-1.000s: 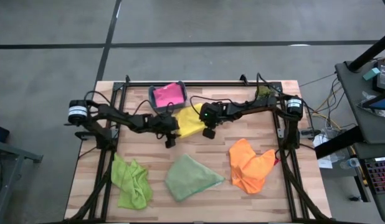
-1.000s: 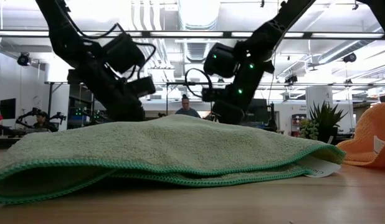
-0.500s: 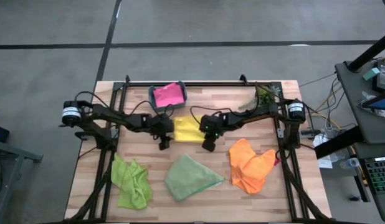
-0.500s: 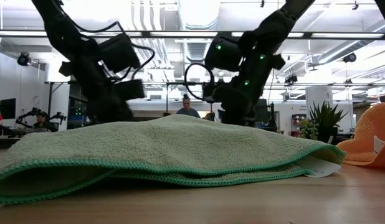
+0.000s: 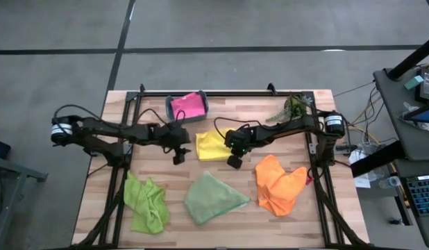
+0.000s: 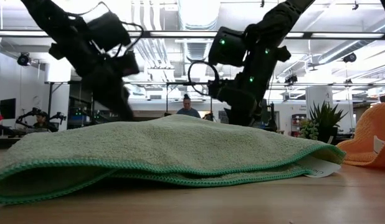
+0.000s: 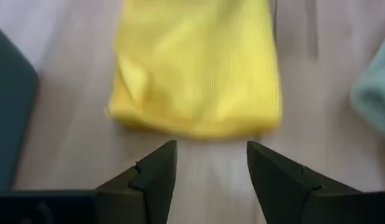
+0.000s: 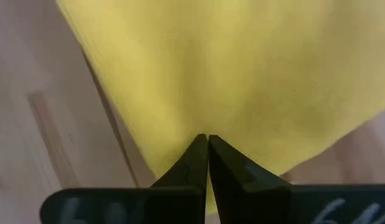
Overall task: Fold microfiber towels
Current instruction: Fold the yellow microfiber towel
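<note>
Two dark robot arms meet mid-counter [image 5: 298,222] over a folded yellow towel [image 5: 212,145], seen from above. The towel lies flat as a rough rectangle, long axis running across the counter from left to right, between the two claws. The left claw [image 5: 178,157] sits just beside the towel's left edge, fingers [image 7: 156,171] apart w/ nothing between them & bare wood showing in the gap. The right claw [image 5: 234,160] is at the towel's right edge, fingers pressed together over the yellow cloth in its wrist view; whether any fabric is pinched can't be told.

Behind the yellow towel, a pink towel [image 5: 187,105] fills a small teal bin [image 5: 171,116] at the counter's far edge. A plant sprig [image 5: 291,107] lies at the far right corner. Along the near side, l. to r.: lime green towel [image 5: 146,202], crumpled; pale sage green towel [image 5: 211,198]; orange towel [image 5: 278,184], bunched.

In the low view the sage towel [image 6: 161,152] fills the foreground & blocks the yellow towel and the right claw tip. A person [image 6: 187,107] is partly visible in the room beyond.
</note>
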{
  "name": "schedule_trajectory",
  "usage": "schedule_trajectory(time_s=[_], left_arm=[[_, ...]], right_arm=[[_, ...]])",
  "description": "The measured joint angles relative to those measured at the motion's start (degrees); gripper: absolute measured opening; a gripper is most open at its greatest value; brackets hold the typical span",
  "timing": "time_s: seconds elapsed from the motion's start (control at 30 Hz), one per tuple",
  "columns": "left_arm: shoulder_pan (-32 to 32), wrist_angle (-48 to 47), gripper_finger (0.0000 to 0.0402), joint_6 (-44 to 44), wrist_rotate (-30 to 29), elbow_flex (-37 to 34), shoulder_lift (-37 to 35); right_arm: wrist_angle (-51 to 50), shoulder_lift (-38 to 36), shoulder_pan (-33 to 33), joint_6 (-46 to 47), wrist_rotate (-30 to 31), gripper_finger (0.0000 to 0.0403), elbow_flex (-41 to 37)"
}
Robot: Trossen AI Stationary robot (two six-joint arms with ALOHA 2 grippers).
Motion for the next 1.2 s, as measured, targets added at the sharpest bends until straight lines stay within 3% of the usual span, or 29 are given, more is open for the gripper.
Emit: schedule_trajectory(time_s=[0.33, 0.5, 0.73, 1.2], left_arm=[[0.0, 18.2, 0.0179, 0.0, -0.2, 0.0, 6.9], [0.0, 21.1, 0.0162, 0.0, -1.3, 1.3, 12.6], [0.0, 20.0, 0.0131, 3.1, -16.9, 2.0, 14.9], [0.0, 21.6, 0.013, 3.0, -12.2, 2.0, 18.4]], right_arm=[[0.2, -3.2, 0.0, -3.3, 0.5, 0.0009, 0.1], [1.1, -3.2, 0.0, -3.5, 3.4, 0.0009, 0.0], [3.8, -3.2, 0.0, -3.5, 3.5, 0.0009, -1.3], [10.7, -3.2, 0.0, -2.8, 3.5, 0.0009, -5.7]])
